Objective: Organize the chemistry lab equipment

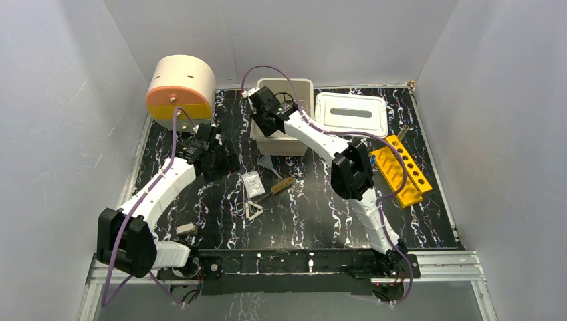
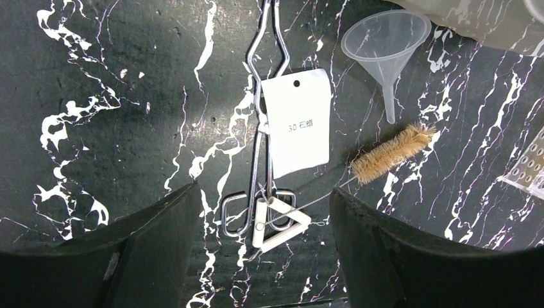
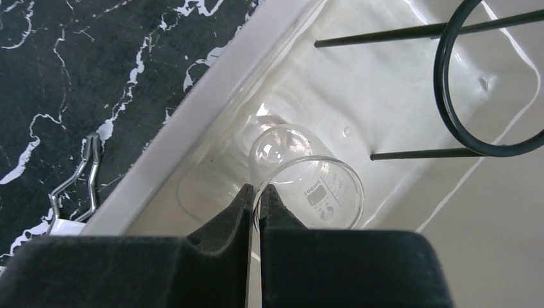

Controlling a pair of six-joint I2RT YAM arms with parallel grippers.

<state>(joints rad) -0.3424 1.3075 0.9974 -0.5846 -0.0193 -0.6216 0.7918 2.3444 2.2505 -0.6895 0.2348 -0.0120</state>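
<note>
At the left, the left claw (image 2: 263, 205) hangs open above the desk (image 2: 109, 128) and grips nothing; its two fingers (image 2: 160, 244) stand wide apart. Directly under the gap lie the handle loops of the metal tongs (image 2: 256, 160). Their long axis runs straight away from the claw, crosswise to the line between the fingers, so a closing would probably meet the tongs across their narrow side. The white triangle frame (image 2: 280, 222) lies on the loops at the near end, and the clear packet (image 2: 297, 122) covers the middle of the tongs. A descent here may therefore catch more than one thing. A little to the right, the brush (image 2: 392, 153) lies slanted, and the funnel (image 2: 387, 40) lies beyond it with its stem pointing toward the brush; the funnel and the bristles are outside the gap, but the brush's wire handle runs into it. In the top view this group lies between the two arms, and the left arm is the nearer one. Further right, the right claw (image 3: 256, 192) is closed on the rim of the glass beaker (image 3: 308, 186), which is tilted inside the white bin (image 3: 212, 109). The yellow tube rack (image 1: 401, 168) lies at the far right, well apart from both claws.
</note>
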